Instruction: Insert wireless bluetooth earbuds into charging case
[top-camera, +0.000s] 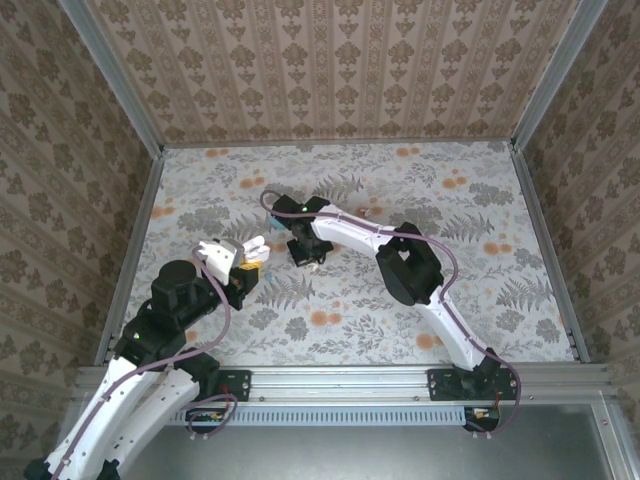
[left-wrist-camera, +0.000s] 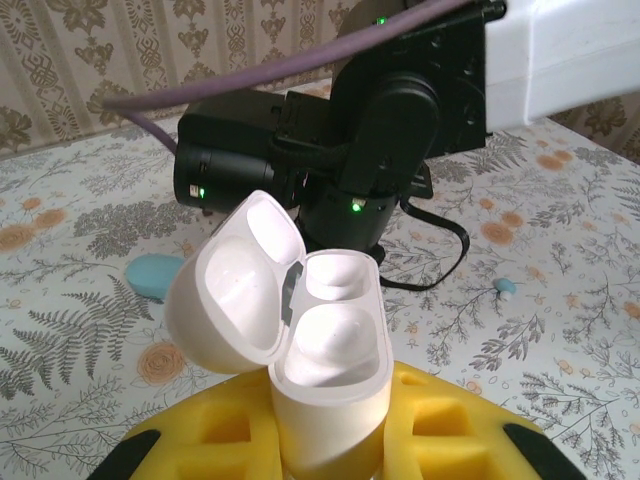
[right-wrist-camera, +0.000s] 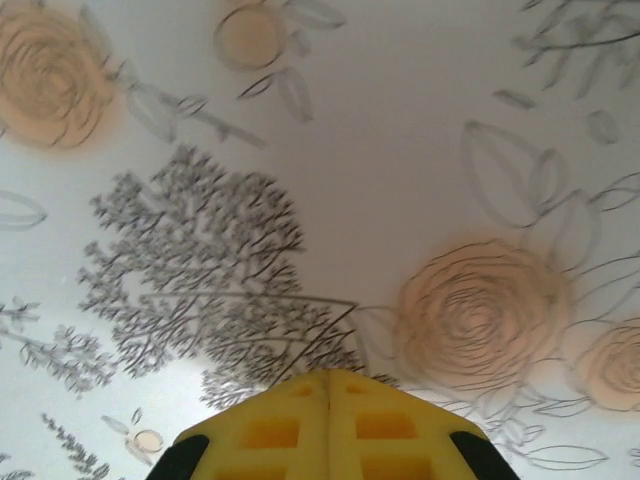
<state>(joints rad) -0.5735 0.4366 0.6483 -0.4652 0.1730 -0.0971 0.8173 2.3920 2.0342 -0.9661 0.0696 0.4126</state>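
L gripper (left-wrist-camera: 325, 440) is clamping the open charging case (left-wrist-camera: 330, 340). R gripper (right-wrist-camera: 328, 395) is facing tablecloth (right-wrist-camera: 400, 150), jaws closed together. Teal earbud (left-wrist-camera: 155, 275) is lying nearby.

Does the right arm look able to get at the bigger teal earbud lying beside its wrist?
Likely yes. The teal earbud lies bare on the table, with nothing on or against it, next to the right arm's wrist. The right gripper is shut, so it would have to open first.
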